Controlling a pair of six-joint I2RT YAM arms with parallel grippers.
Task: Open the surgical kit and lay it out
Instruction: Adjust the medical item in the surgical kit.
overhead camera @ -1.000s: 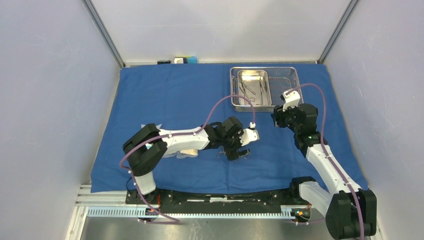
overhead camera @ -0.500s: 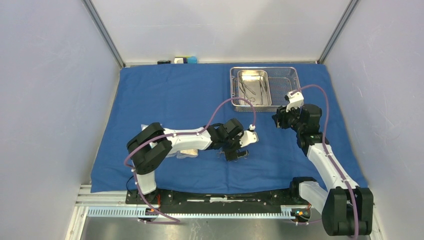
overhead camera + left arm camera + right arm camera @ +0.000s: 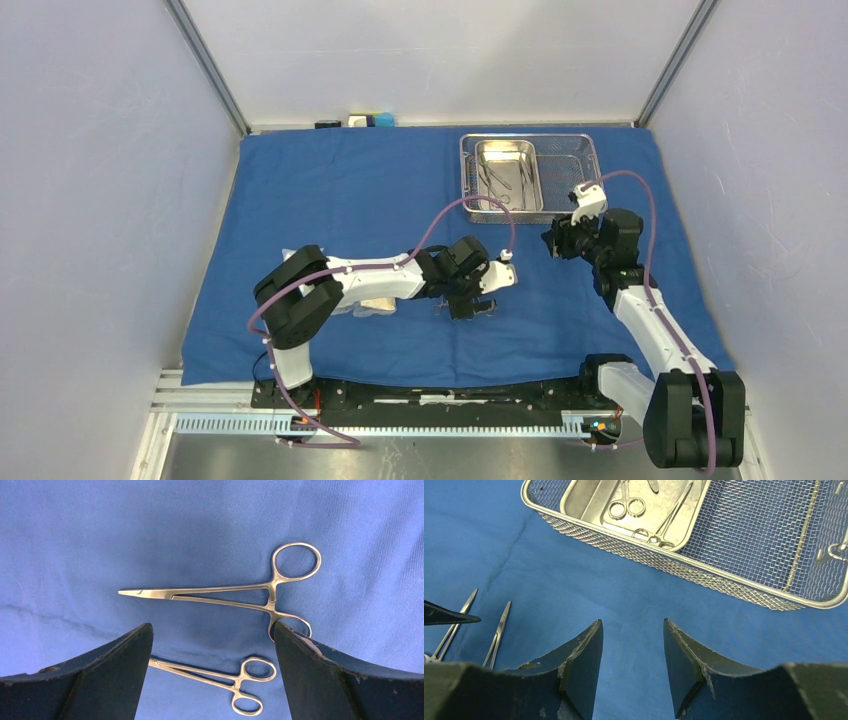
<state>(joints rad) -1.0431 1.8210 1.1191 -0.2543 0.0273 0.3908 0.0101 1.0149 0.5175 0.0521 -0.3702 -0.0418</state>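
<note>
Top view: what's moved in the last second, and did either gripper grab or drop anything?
The left gripper drew slightly left and back toward its base, jaws open above the two forceps lying on the blue cloth. The right gripper barely shifted, open and empty. Nothing was taken hold of or let go. The mesh tray and the forceps stayed where they were.

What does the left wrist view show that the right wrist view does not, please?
Left wrist only: the ring handles of two instruments lying on the blue cloth, a larger one beyond a smaller one, framed by the open left end effector. Right wrist only: the mesh tray, its inner pan holding more instruments, beyond the right end effector. Both: the blue cloth and, likely, those two instruments, the right view catching only their tips.
</note>
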